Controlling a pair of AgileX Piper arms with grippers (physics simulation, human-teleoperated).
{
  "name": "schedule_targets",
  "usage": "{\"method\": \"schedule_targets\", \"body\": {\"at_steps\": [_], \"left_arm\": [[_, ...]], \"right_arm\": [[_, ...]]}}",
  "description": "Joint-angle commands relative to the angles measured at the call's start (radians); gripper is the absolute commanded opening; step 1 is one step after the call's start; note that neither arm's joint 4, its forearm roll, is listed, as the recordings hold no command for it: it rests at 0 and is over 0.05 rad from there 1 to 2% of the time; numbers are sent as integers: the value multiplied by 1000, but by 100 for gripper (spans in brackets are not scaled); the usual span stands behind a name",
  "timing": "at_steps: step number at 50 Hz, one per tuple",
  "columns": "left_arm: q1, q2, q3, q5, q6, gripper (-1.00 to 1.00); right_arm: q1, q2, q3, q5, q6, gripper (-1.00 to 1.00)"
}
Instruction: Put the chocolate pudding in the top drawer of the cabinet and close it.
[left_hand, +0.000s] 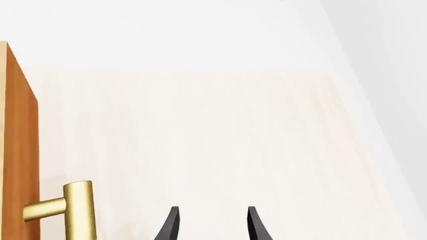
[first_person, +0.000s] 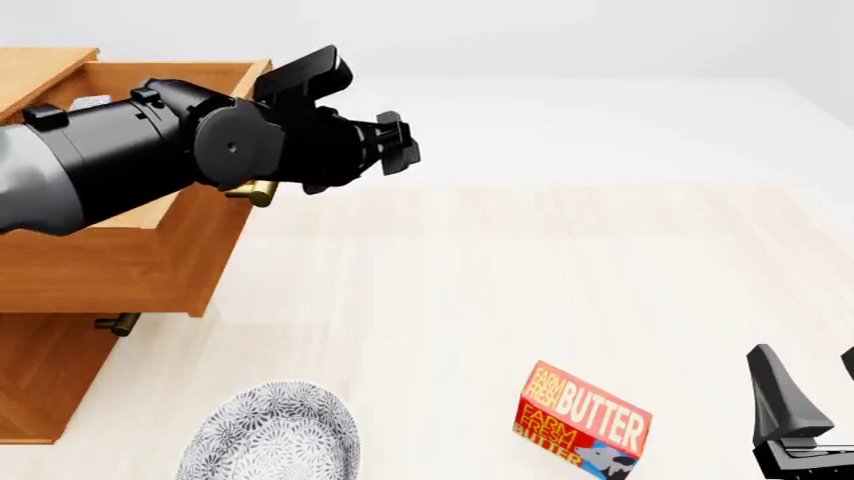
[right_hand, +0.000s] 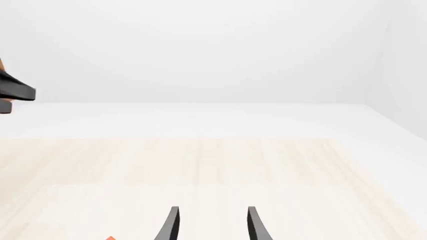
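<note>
Front view: top drawer of cabinet stands open at 10 o'clock; chocolate pudding likely the pale bit inside, unsure. Left gripper empty, jaws spread beside brass handle. Right gripper spread, idle. Drawer rigid, slides; push front face.

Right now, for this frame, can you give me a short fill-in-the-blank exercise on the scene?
1. The top drawer of the cabinet is pulled ____.
2. The left end effector holds ____.
3. The red box on the table is labelled ____.
4. The patterned plate lies to the ____ of that box in the front view.

Missing: open; nothing; butter; left
</note>
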Motion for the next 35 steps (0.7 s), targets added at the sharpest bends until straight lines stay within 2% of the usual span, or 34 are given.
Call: {"method": "schedule_targets", "body": {"at_steps": [1, 35], "left_arm": [[27, -8, 47, -31, -12, 100], [110, -37, 98, -29, 8, 100]], "right_arm": [[0, 0, 0, 0, 0, 100], [0, 0, 0, 0, 0, 100]]}}
